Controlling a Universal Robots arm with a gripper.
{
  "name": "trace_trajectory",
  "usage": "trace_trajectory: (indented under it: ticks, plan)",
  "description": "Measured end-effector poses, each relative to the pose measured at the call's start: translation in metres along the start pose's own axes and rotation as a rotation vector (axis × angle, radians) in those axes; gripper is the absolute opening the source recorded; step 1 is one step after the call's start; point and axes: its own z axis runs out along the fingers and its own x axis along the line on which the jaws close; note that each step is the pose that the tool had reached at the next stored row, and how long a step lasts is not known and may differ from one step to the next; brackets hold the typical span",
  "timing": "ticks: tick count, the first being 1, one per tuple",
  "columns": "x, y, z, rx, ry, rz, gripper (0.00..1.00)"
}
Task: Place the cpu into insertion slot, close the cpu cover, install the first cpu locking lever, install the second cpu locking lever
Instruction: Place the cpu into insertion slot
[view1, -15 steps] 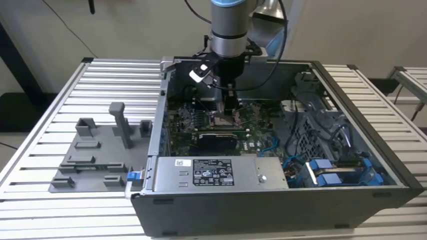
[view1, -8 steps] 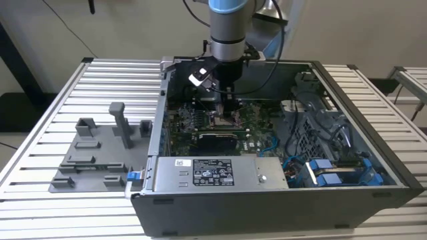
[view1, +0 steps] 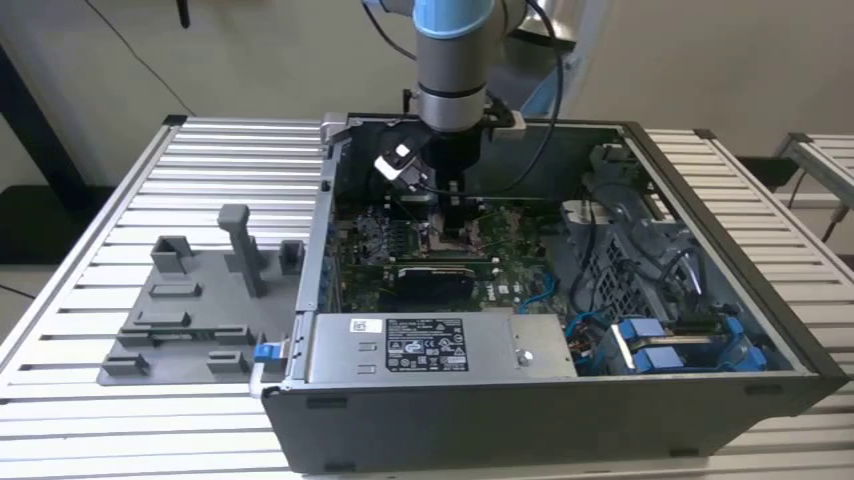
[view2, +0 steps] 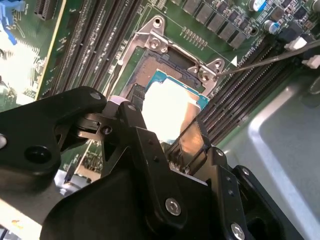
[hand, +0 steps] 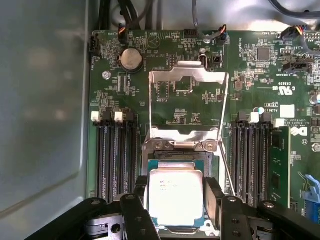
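Note:
My gripper (hand: 176, 207) hangs low over the motherboard's insertion slot (hand: 181, 156). Its black fingers (hand: 214, 197) sit tight against two opposite edges of the cpu (hand: 175, 195), a silver square chip on a green base. The cpu is still held a little above the slot; it is not yet seated. In the second wrist view the cpu (view2: 167, 107) glares white between the fingers (view2: 192, 142). The cpu cover (hand: 190, 75), a thin silvery frame, stands swung open beyond the slot. A thin wire locking lever (hand: 228, 167) runs along one side of the slot, unlatched. The exterior view shows the gripper (view1: 447, 212) deep inside the case.
Black memory slots (hand: 117, 155) flank the socket on both sides. The open computer case (view1: 721, 330) walls in the board, with a power supply (view1: 427, 345) at its front and blue-tagged cables (view1: 654, 345) on the exterior view's right. A grey fixture plate (view1: 187, 320) lies outside.

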Motion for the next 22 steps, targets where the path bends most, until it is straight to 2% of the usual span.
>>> trace_trajectory:
  ticks: [8,22]
  plan:
    - [-0.0049,-0.0004,0.0039,-0.0001,0.0002,0.0,0.54]
    - [-0.0055,0.0,0.0127,0.0001,0.0001,0.0,0.54]
